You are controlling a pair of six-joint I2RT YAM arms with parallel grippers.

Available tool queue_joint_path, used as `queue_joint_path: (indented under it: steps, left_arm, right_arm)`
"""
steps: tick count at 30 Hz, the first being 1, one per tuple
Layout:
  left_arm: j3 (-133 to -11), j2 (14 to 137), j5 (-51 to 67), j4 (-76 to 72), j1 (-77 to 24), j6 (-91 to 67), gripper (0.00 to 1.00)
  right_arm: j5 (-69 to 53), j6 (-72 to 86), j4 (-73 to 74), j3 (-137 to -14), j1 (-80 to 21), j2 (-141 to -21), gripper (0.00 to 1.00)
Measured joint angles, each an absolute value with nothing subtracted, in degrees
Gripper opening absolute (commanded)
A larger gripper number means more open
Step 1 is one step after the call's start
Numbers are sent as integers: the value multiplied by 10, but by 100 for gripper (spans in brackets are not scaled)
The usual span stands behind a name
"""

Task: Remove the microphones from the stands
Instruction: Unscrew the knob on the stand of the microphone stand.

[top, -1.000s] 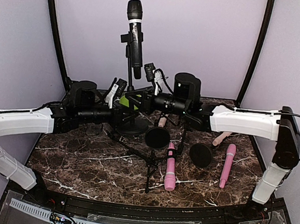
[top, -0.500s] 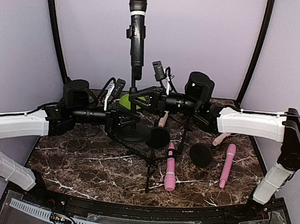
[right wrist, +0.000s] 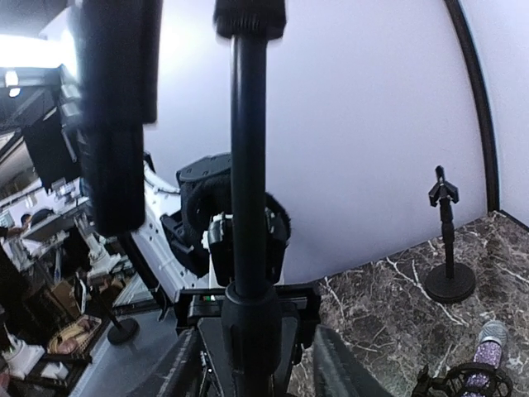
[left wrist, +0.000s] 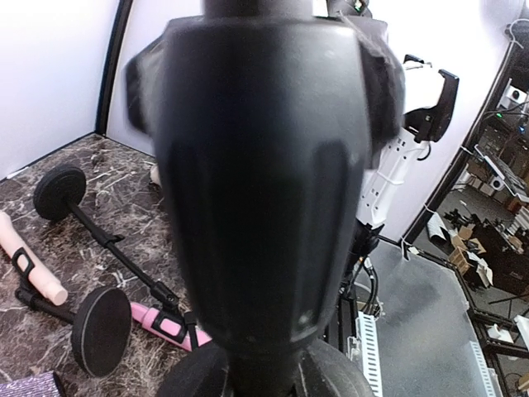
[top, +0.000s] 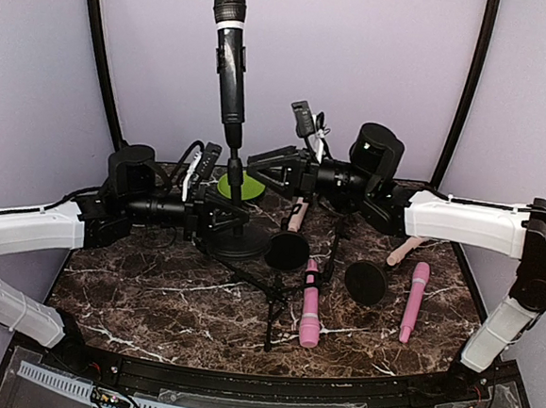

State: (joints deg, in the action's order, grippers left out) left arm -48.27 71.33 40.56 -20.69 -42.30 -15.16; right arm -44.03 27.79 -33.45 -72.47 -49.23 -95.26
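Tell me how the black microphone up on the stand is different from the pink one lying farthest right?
The black microphone is dark with a white ring; the pink microphone is pink. The black microphone stands upright, clipped to the stand; the pink microphone lies flat on the table. Both are long sticks.

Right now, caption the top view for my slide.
Left gripper clamps the stand low; right gripper open at its pole; microphone clipped on top.

Same build on both: left arm and right arm are clad in white shells, lower links banded. Joint housings are black cylinders. Left gripper and right gripper are finished black. Black cables are looped over the wrists.
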Motion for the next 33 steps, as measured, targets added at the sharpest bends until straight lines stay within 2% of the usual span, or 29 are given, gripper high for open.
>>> queue_joint_path:
  steps: [5, 11, 18, 23, 24, 28, 33]
  left_arm:
    - [-484, 694, 354, -172, -402, -143, 0]
    - [-517, 696, 277, -97, -361, -133, 0]
    - [-554, 722, 216, -54, -334, -104, 0]
    - [-546, 724, 217, -41, -334, -91, 0]
    - [-543, 724, 217, -41, -334, -91, 0]
    - [-535, 724, 218, -39, -334, -90, 0]
    - [-528, 724, 218, -40, -334, -94, 0]
  right_arm:
    - [-416, 305, -379, -700, -451, -923, 72]
    - [-326, 306, -333, -694, -441, -922, 78]
    - [-202, 292, -231, -714, -451, -928, 80]
    - [-169, 284, -216, -715, -467, -929, 79]
    - [-168, 281, -217, -715, -470, -929, 79]
    - [-163, 258, -226, -718, -490, -935, 62]
    - [-151, 230, -208, -780, -524, -985, 50]
